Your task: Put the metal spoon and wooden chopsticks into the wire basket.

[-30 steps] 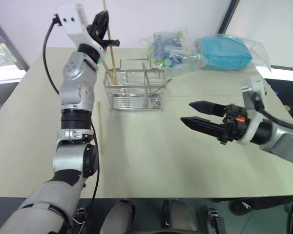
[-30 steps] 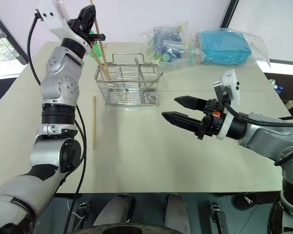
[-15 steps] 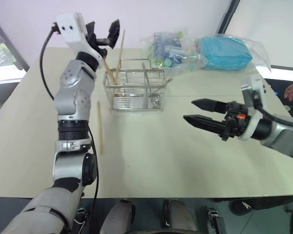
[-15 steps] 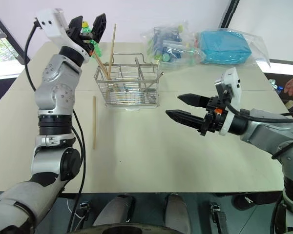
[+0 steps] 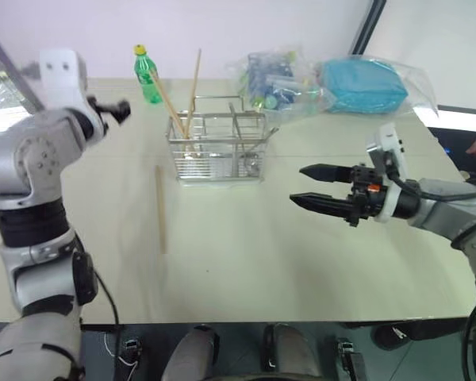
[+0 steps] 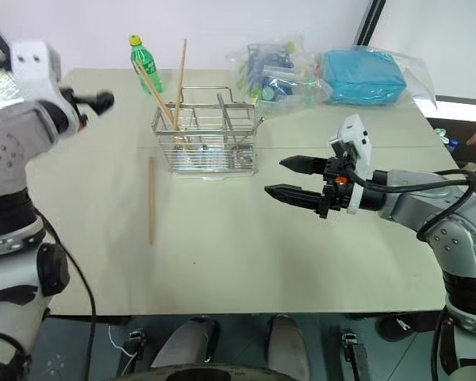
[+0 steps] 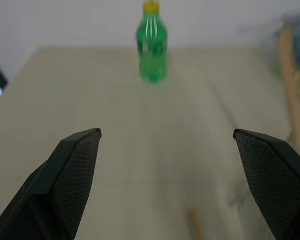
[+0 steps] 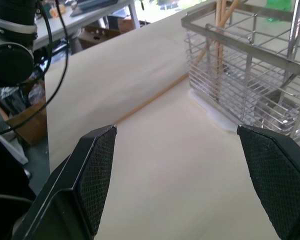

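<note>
wooden chopsticks (image 5: 189, 99) stand in wire basket (image 5: 219, 149); both pincers spread, empty.

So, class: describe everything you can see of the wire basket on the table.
The wire basket is a rectangular rack of shiny silver wire, with gridded sides, inner dividers and a thin looped handle on top. It stands upright on the pale table, near the far side. Two wooden chopsticks lean in its left compartment, poking well above the rim. A slim metal handle, probably the spoon, sticks out at its right end. One more chopstick lies on the table beside it. Neither gripper touches it.
</note>
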Robot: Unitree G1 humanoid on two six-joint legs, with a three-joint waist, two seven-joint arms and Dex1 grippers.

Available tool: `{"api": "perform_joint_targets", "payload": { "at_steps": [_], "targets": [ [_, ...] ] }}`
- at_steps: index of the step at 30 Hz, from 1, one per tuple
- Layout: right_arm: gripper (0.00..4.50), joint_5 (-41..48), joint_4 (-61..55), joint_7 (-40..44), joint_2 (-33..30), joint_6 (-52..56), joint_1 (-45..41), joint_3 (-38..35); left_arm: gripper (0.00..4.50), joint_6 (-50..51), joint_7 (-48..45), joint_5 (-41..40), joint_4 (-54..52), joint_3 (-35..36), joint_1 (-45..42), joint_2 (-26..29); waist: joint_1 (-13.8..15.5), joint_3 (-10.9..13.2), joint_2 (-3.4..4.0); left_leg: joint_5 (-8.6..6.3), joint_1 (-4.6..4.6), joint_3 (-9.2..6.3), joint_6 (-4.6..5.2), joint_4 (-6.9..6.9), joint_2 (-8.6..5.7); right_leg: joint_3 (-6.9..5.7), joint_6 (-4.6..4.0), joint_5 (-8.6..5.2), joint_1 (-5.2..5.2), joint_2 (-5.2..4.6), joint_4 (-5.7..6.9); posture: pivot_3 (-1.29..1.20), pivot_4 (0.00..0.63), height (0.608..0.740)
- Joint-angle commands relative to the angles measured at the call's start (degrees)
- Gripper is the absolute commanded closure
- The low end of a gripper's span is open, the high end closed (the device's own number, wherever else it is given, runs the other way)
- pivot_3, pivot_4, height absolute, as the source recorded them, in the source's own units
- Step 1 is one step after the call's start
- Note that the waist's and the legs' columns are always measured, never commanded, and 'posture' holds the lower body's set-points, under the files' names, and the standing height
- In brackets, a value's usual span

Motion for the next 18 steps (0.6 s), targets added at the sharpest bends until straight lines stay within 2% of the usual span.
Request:
{"api": "perform_joint_targets", "payload": {
  "at_steps": [1, 4, 7, 11, 18],
  "targets": [
    [0.51, -1.5, 0.8, 2.2, -0.2, -1.1, -1.9, -0.4, 0.06, 9.3, 1.5, 0.6, -6.1, 2.8, 1.3, -3.4, 0.3, 0.0, -0.01, 0.01, 0.00, -0.02, -0.01, 0.01, 0.01, 0.01, 0.00, 0.00, 0.00, 0.00, 0.00, 0.00, 0.150, 0.696],
    [0.51, -2.3, 0.9, 2.7, 0.8, -1.0, -2.4, 0.2, 0.06, 15.2, 2.6, 1.4, -7.8, 4.5, 4.4, -8.1, 0.3, 0.0, 0.01, 0.15, 0.04, -0.02, -0.28, -0.01, 0.03, 0.06, 0.00, 0.00, 0.00, -0.05, -0.02, 0.00, 0.150, 0.696],
    [0.51, -2.1, 0.1, 2.1, 2.0, -0.5, -2.2, 0.2, 0.06, 15.5, 3.3, 0.9, -7.6, 4.2, 7.3, -11.0, 0.2, 0.0, 0.00, 0.17, 0.03, 0.00, -0.32, -0.03, 0.04, 0.06, -0.01, 0.00, -0.03, -0.04, -0.01, 0.00, 0.150, 0.696],
    [0.51, -2.5, -1.5, 1.5, 2.6, -0.1, -0.5, -0.4, 0.06, 15.5, 2.7, 2.4, -6.4, 0.0, 10.6, -10.4, 0.4, 0.0, -0.01, 0.18, -0.01, 0.04, -0.37, -0.03, 0.07, 0.06, -0.01, 0.00, -0.08, -0.05, -0.02, 0.00, 0.150, 0.696],
    [0.51, -0.4, -3.1, -0.8, 3.3, 1.2, 0.5, -2.2, 0.06, 13.5, 1.5, 5.3, -0.2, -0.6, 10.5, -14.3, 0.5, 0.0, -0.01, 0.17, -0.03, 0.09, -0.35, 0.01, 0.03, 0.06, -0.01, 0.00, -0.04, -0.09, -0.03, 0.00, 0.150, 0.696]
  ]
}}
